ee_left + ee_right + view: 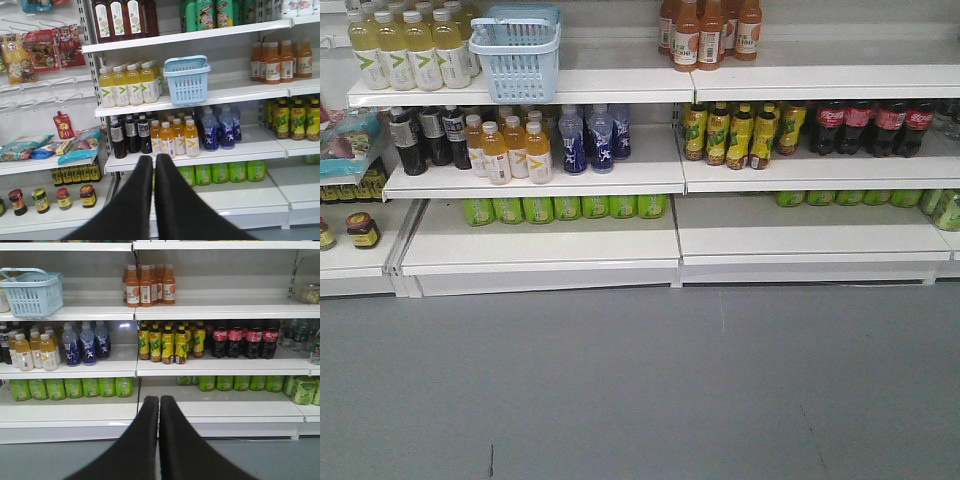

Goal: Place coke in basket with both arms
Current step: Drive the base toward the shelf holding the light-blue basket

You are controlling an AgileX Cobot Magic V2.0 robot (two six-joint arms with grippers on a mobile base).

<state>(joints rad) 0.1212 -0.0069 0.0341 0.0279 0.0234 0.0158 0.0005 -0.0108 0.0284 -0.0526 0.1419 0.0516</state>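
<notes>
The pale blue basket (515, 55) stands on the upper shelf beside the yellow drink bottles; it also shows in the left wrist view as the basket (186, 81) and at the far left of the right wrist view as the basket (32, 292). The coke can is out of view in every frame. My left gripper (154, 159) is shut with nothing in it, well back from the shelves and below the basket. My right gripper (159, 400) is shut and empty too, out over the floor facing the shelf joint. Neither arm shows in the front view.
Dark cola bottles with red labels (875, 128) stand on the middle shelf at right. Orange bottles (710, 32), yellow bottles (410, 50), blue bottles (590, 138) and green cans (565, 207) fill the shelves. Grey floor (640, 390) lies in front.
</notes>
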